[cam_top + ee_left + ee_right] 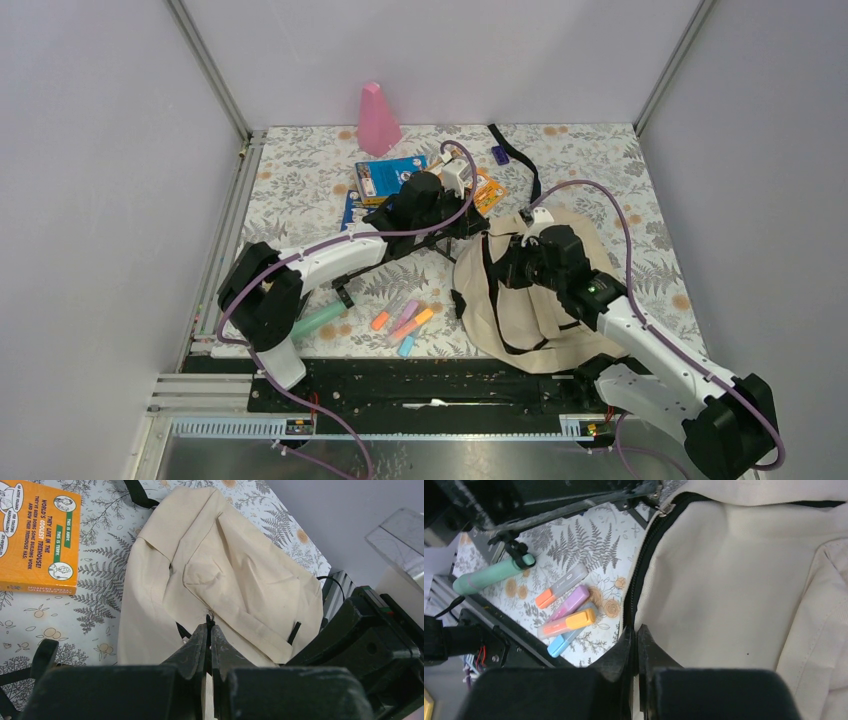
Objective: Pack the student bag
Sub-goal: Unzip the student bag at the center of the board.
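Top external view first: the student bag lies slumped on the right half of the table, in front of the right arm, and both arms are bent in over it. The books, the highlighters and a green cylinder all lie out on the flowered cloth, so by my reckoning nothing visible has gone in yet.

Look at the left gripper: its jaws are pressed together right at the bag's far edge, a small metal zip tab just past the tips, and a sliver of cream cloth shows between them. It looks like a pinch on the fabric. The orange book sits off to the side, untouched.

Now the right gripper: its jaws are closed tight too, tips sitting on the black zipper where it runs down the bag's side. It seems to have a nip of that edge, though the exact bite is hidden.

I'd call this the opening step: two grips on the rim, mouth not yet spread. The next move calls for the two pinches to draw apart, one lifting, until a real gap shows. Then one pincer must let go to fetch a book while the other holds the mouth open, and the thin cloth could slip out.
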